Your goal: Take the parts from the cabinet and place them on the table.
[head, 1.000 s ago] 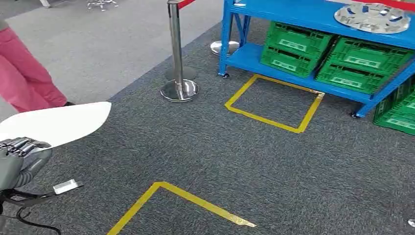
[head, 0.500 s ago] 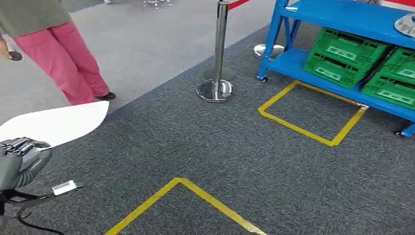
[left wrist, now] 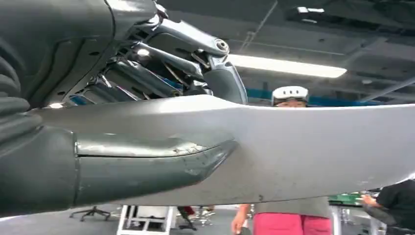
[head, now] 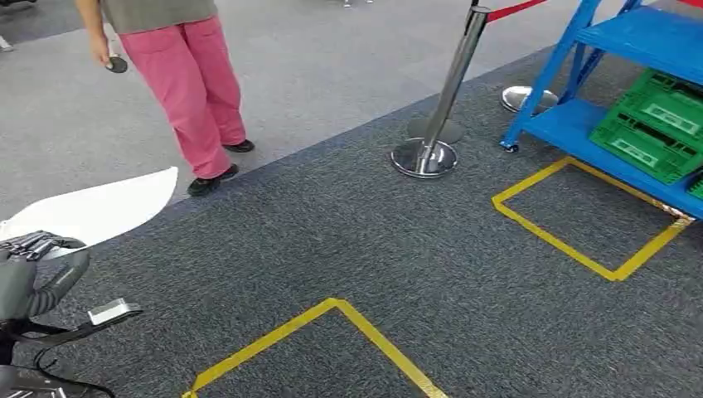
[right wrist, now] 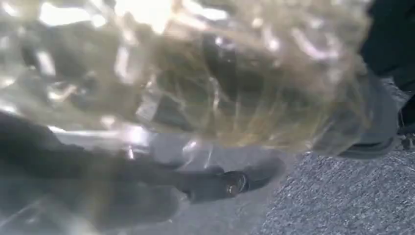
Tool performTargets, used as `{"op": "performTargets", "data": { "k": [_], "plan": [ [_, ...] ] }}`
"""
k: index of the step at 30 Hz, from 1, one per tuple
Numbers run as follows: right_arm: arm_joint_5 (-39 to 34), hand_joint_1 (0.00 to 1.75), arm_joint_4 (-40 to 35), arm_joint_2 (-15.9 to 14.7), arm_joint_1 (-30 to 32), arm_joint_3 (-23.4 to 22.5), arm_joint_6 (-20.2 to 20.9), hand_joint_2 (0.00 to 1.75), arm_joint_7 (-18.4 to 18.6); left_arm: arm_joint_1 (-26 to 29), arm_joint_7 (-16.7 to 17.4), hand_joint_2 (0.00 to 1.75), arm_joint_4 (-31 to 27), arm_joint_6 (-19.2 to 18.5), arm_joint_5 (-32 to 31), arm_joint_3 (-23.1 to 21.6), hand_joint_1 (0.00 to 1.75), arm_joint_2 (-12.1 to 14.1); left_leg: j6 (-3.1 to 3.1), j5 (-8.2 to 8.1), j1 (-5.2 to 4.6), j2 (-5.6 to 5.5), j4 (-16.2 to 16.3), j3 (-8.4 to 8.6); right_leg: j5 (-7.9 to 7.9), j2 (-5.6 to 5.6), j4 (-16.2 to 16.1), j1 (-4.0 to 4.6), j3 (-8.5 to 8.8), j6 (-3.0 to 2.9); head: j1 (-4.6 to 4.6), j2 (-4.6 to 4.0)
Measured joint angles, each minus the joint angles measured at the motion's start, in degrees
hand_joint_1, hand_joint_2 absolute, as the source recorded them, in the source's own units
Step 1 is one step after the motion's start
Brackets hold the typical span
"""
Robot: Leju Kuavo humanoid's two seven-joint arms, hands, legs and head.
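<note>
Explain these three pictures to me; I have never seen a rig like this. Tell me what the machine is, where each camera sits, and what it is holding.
This is a walking humanoid robot. The head view looks down at dark grey carpet marked with yellow tape; a person in pink trousers stands by a chrome barrier post and a blue metal shelf with green crates. The left hand grips a white curved panel. The left wrist camera sits behind that hand. The right wrist view is blurred by a shiny part pressed close; whether the right hand holds it is unclear.
</note>
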Motion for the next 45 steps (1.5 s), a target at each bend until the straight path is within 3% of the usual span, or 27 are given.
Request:
{"op": "performTargets", "data": {
  "k": [2,3,5,6,7,11,12,13,15,17,20,21,22,23,26,27,28,29,31,32,33,35,36,37,39,42,45],
  "plan": [
    [0.0,0.0,0.0,0.0,0.05,0.04,-0.02,0.0,0.0,0.04,-0.07,1.75,0.0,-0.02,0.13,-0.13,1.75,-0.2,0.13,-0.08,-0.33,-1.36,0.01,0.1,0.7,0.17,3.2,0.06,-2.77,-0.39,0.0,0.0],
    [0.0,0.0,0.0,0.0,0.05,0.07,-0.02,0.0,0.0,0.04,-0.07,1.75,0.0,-0.04,0.17,-0.2,1.75,-0.22,0.16,-0.1,-0.44,-2.12,0.03,0.21,2.97,0.23,0.89,0.11,-2.28,-0.7,0.02,0.0],
    [0.0,0.0,0.0,0.0,0.05,0.07,0.0,0.0,0.09,0.01,-0.07,1.75,0.0,-0.11,0.3,-0.48,1.75,-0.26,0.19,-0.23,-0.55,-3.63,0.03,0.61,9.51,1.74,-9.58,0.21,1.85,-1.47,0.0,0.0],
    [0.0,0.0,0.0,-0.04,0.07,0.07,0.02,0.0,0.09,0.01,-0.13,1.75,0.0,-0.15,0.42,-0.52,1.75,-0.31,0.08,-0.29,-0.43,-4.24,0.02,0.61,10.59,4.44,-13.38,0.21,3.29,-1.81,0.0,0.0],
    [0.0,0.0,0.0,-0.09,0.07,0.07,0.04,0.0,0.07,-0.14,-0.15,1.75,0.0,-0.2,0.55,-0.59,1.75,-0.37,-0.15,-0.43,-0.79,-4.95,0.33,0.36,10.2,5.02,-14.55,-0.07,3.81,-1.85,-0.07,0.0],
    [0.0,0.0,-0.02,-0.11,-0.21,0.04,0.22,0.0,-0.18,-0.09,-0.48,1.75,0.0,-0.33,1.31,-0.68,1.75,-0.39,-1.61,0.02,-0.23,-7.17,0.13,-0.28,10.59,2.43,-15.43,-0.03,4.9,-2.31,-0.11,0.0],
    [0.0,0.0,-0.02,-0.11,-0.19,0.04,0.24,0.0,-0.18,-0.08,-0.5,1.75,0.0,-0.33,1.35,-0.63,1.75,-0.41,-1.71,-1.02,-0.45,-3.47,1.32,-0.64,10.76,1.55,-15.9,0.01,5.32,-2.55,-0.13,-0.02],
    [0.0,0.0,-0.02,-0.11,-0.14,0.04,0.28,0.0,-0.17,-0.37,-0.5,1.75,0.0,-0.35,1.38,-0.64,1.75,-0.41,-2.08,-2.92,-0.44,-1.06,3.99,-1.85,10.7,0.9,-16.03,0.1,5.47,-2.86,-0.39,0.0],
    [0.0,0.0,-0.02,-0.11,-0.01,0.07,0.31,0.0,-0.18,-0.5,-0.5,1.75,0.0,-0.39,1.4,-0.81,1.75,-0.48,-2.7,-6.93,-0.08,0.47,12.35,-5.96,10.54,-0.56,-16.01,0.2,5.52,-3.01,-0.35,0.0],
    [0.0,0.0,-0.02,-0.11,-0.01,0.07,0.28,0.0,-0.17,-0.43,-0.52,1.75,0.0,-0.46,1.4,-0.94,1.75,-0.52,-3.22,-7.56,0.3,0.66,16.9,-8.41,10.35,-2.12,-15.97,0.21,5.55,-2.96,-0.35,0.0],
    [0.0,0.0,-0.02,-0.09,-0.1,0.07,0.39,0.0,-0.18,-0.47,-0.52,1.75,0.0,-0.52,1.6,-0.92,1.75,-0.59,-3.48,-0.95,0.62,1.68,6.89,-3.15,9.8,-4.12,-15.95,0.12,6.21,-2.51,-0.35,0.0],
    [0.0,0.0,-0.02,-0.11,-0.1,0.07,0.48,0.0,-0.17,-0.51,-0.57,1.75,0.0,-0.59,1.73,-0.87,1.75,-0.59,-3.39,0.82,0.59,3.81,2.22,-0.48,9.54,-4.62,-15.94,0.2,6.61,-2.14,-0.37,0.0],
    [0.0,0.0,-0.02,-0.11,-0.08,0.05,0.57,0.0,-0.17,-0.74,-0.63,1.75,0.0,-0.66,1.85,-0.9,1.75,-0.59,-3.33,-0.25,-0.23,5.66,0.61,0.38,9.15,-5.16,-15.71,0.65,6.52,-1.72,-0.39,0.0],
    [0.0,0.0,-0.02,-0.11,-0.14,0.04,0.89,0.0,-0.28,-0.9,-0.83,1.75,-0.02,-0.72,2.27,-0.85,1.75,-0.59,-2.06,-0.33,-0.13,5.07,0.34,0.17,8.95,-5.81,-15.55,0.75,6.73,-1.49,-0.22,0.0],
    [0.0,0.0,0.0,-0.11,-0.36,0.07,1.14,0.0,-0.26,-0.83,-0.85,1.75,-0.02,-0.98,2.75,-0.9,1.75,-0.59,-0.9,-0.27,-0.41,3.13,0.12,0.01,8.51,-7.76,-15.67,0.57,7.21,-0.72,-0.2,0.0],
    [0.0,0.0,0.0,-0.11,-0.51,0.07,1.2,0.0,-0.2,-0.82,-0.85,1.75,-0.13,-0.98,2.75,-0.87,1.75,-0.59,-0.46,-0.04,-0.11,2.72,-0.14,0.26,7.78,-6.26,-15.12,0.29,6.8,-0.22,-0.09,0.0],
    [0.0,0.0,0.0,-0.07,-0.43,0.07,1.22,0.0,0.04,-1.1,-0.85,1.75,-0.2,-1.05,2.84,-0.85,1.75,-0.57,-0.16,-0.03,-0.1,2.17,-0.13,0.23,6.21,-2.77,-12.76,0.19,5.76,-0.08,0.11,0.0],
    [0.0,0.0,0.0,-0.09,-0.42,0.04,1.22,0.0,-0.04,-1.25,-0.85,1.75,-0.22,-1.18,2.93,-0.92,1.75,-0.7,0.16,-0.01,-0.14,1.62,-0.11,0.13,3.91,-0.81,-8.07,0.06,3.35,-0.07,0.31,-0.02],
    [0.0,0.0,0.0,-0.07,-0.27,0.07,1.2,0.0,-0.07,-1.23,-0.85,1.75,-0.22,-1.25,2.97,-0.96,1.75,-0.74,0.25,-0.03,-0.28,0.41,-0.09,0.02,0.53,0.14,1.29,0.1,-1.72,-0.12,0.33,0.0],
    [0.0,0.0,0.0,-0.07,-0.15,0.07,1.2,0.0,-0.04,-1.22,-0.85,1.75,-0.22,-1.29,3.13,-0.98,1.75,-0.81,0.25,-0.03,-0.35,-0.24,-0.07,0.04,0.56,0.15,3.26,0.1,-3.1,-0.19,0.28,0.0],
    [0.0,0.0,0.0,-0.09,-0.05,0.07,1.2,0.0,-0.04,-1.22,-0.85,1.75,-0.22,-1.31,3.1,-0.98,1.75,-0.87,0.25,-0.03,-0.4,-0.99,-0.06,0.1,2.16,0.16,2.31,0.1,-3.11,-0.36,0.33,0.0],
    [0.0,0.0,0.0,-0.09,-0.06,0.09,1.18,0.0,0.2,-1.22,-0.85,1.75,-0.22,-1.33,3.12,-0.98,1.75,-0.92,0.23,-0.05,-0.41,-2.37,-0.02,0.3,7.83,0.87,-6.13,0.1,0.26,-0.83,0.28,0.0],
    [0.0,0.0,-0.02,-0.09,-0.05,0.09,1.12,0.0,0.2,-1.24,-0.85,1.75,-0.22,-1.33,3.1,-0.98,1.75,-0.92,0.15,-0.09,-0.37,-2.99,-0.02,0.38,10.52,2.34,-11.53,0.08,2.64,-1.12,0.31,0.0],
    [0.0,0.0,0.0,-0.09,-0.09,0.07,1.09,0.0,0.2,-1.22,-0.85,1.75,-0.24,-1.35,3.1,-0.98,1.75,-0.98,-0.04,-0.08,-0.38,-3.45,0.04,0.18,10.11,5.52,-13.86,-0.14,3.83,-1.32,0.24,0.0],
    [0.0,0.0,-0.04,-0.09,-0.03,0.04,1.09,0.0,-0.33,-1.35,-0.85,1.75,-0.26,-1.35,3.13,-0.96,1.75,-0.98,-0.86,0.2,-0.13,-4.66,0.22,-0.48,10.25,4.73,-14.56,0.03,4.31,-1.17,0.24,0.0],
    [0.0,0.0,-0.07,-0.09,-0.04,0.07,0.94,0.0,-0.31,-1.16,-0.85,1.75,-0.35,-1.51,3.43,-0.94,1.75,-0.87,-1.8,0.13,0.22,-5.82,0.37,-0.68,10.88,2.62,-15.51,-0.25,4.79,-2.24,0.24,0.0],
    [0.0,0.0,-0.07,-0.09,0.05,0.07,0.85,0.0,-0.31,-1.46,-0.85,1.75,-0.37,-1.88,3.5,-0.9,1.75,-0.87,-2.22,-3.4,-0.13,-1.08,5.16,-2.87,10.83,1.21,-15.72,0.0,5.02,-2.74,-0.07,0.0]
  ]
}}
